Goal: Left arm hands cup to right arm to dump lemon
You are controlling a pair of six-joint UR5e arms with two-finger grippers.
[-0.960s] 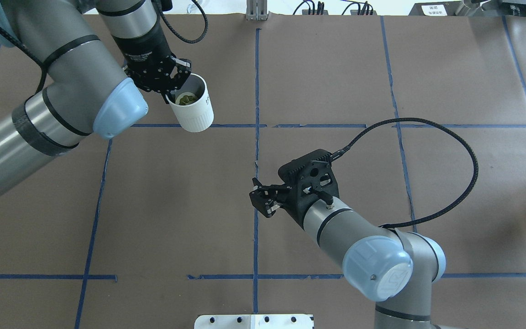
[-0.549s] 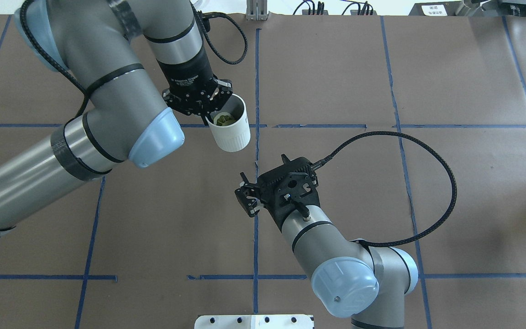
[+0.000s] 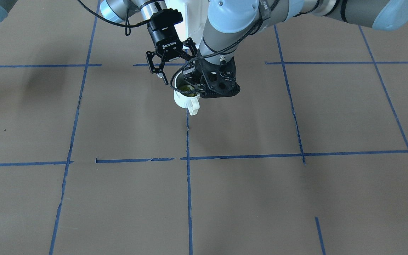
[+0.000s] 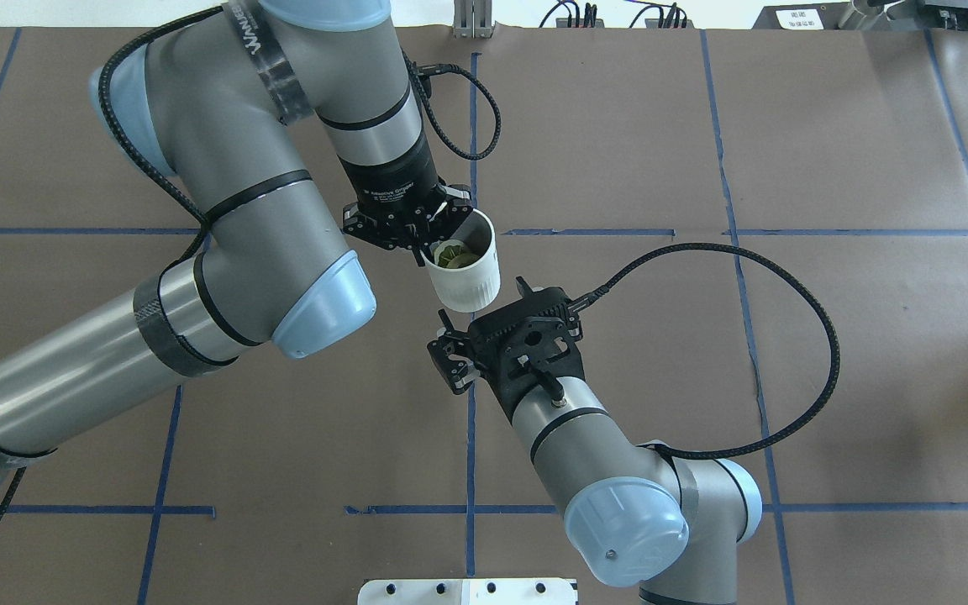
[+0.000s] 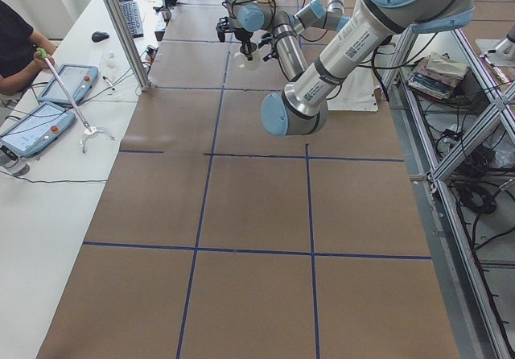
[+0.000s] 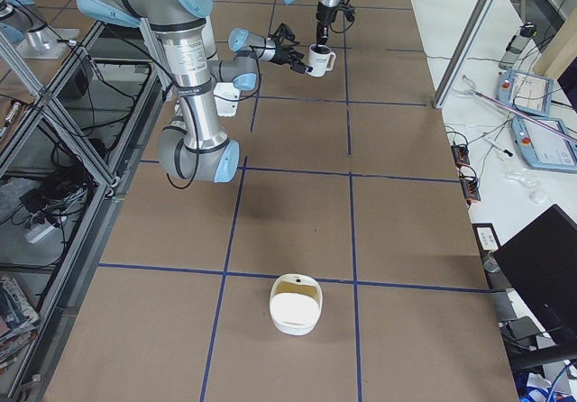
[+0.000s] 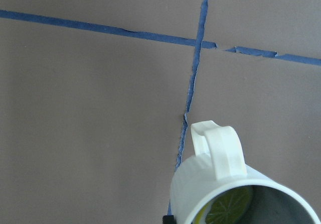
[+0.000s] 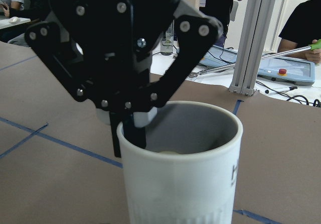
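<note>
My left gripper [image 4: 427, 245] is shut on the rim of the off-white cup [image 4: 465, 273], one finger inside and one outside, and holds it above the table's middle. The yellow-green lemon [image 4: 453, 254] lies inside. In the left wrist view the cup [image 7: 220, 189] sits at the bottom right with its handle up and the lemon [image 7: 228, 206] showing. My right gripper [image 4: 448, 355] is open, just short of the cup's near side and apart from it. In the front-facing view the right gripper [image 3: 174, 71] spreads beside the cup [image 3: 184, 101]. The cup [image 8: 180, 174] fills the right wrist view.
Brown paper with a blue tape grid [image 4: 471, 420] covers the table. A white bowl-like container [image 6: 296, 307] stands near the table's right end. A white plate [image 4: 467, 591] sits at the near edge. Operators with tablets [image 5: 36, 125] are at a side table.
My left arm has carried the cup right and nearer, to the table's middle. My right arm has barely moved and is now close to the cup. The right gripper stays open.
</note>
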